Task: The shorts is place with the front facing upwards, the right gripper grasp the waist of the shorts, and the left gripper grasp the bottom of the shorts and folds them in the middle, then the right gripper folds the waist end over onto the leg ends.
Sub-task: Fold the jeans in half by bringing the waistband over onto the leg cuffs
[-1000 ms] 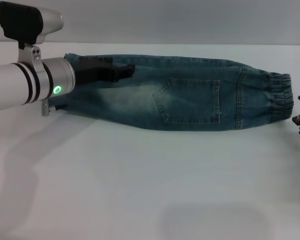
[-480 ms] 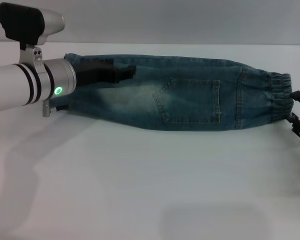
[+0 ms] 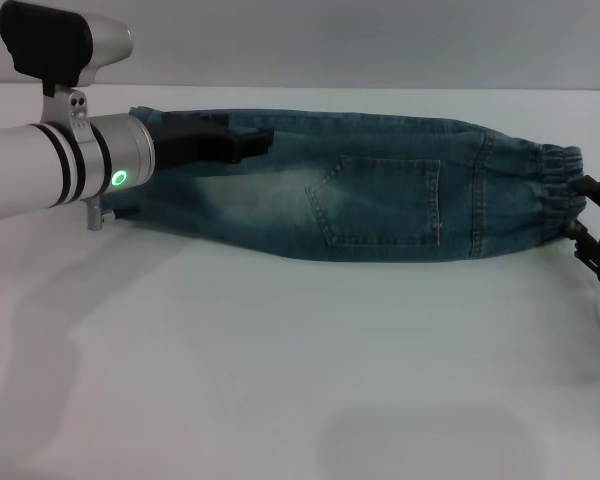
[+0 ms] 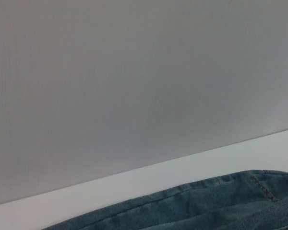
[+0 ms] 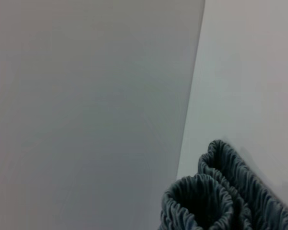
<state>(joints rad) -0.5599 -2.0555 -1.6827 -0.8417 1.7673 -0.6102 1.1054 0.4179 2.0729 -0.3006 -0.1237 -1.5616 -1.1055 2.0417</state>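
The blue-green denim shorts (image 3: 380, 200) lie folded lengthwise across the back of the table, a stitched pocket facing up. Their gathered waist (image 3: 562, 190) is at the right end, and its ruffled edge shows in the lower right corner of the right wrist view (image 5: 221, 201). The leg ends at the left are mostly hidden behind my left arm. My left gripper (image 3: 260, 143) lies low over the left part of the shorts, pointing right. The left wrist view shows only a denim edge (image 4: 206, 206). My right gripper (image 3: 587, 218) is open at the waist's outer edge, one finger on each side of it.
The white table (image 3: 300, 370) stretches out in front of the shorts. A grey wall (image 3: 380, 40) runs close behind them. My left arm with its green ring (image 3: 115, 180) reaches in from the left edge.
My right gripper has moved left from the right edge up to the waistband. The left arm has barely moved.
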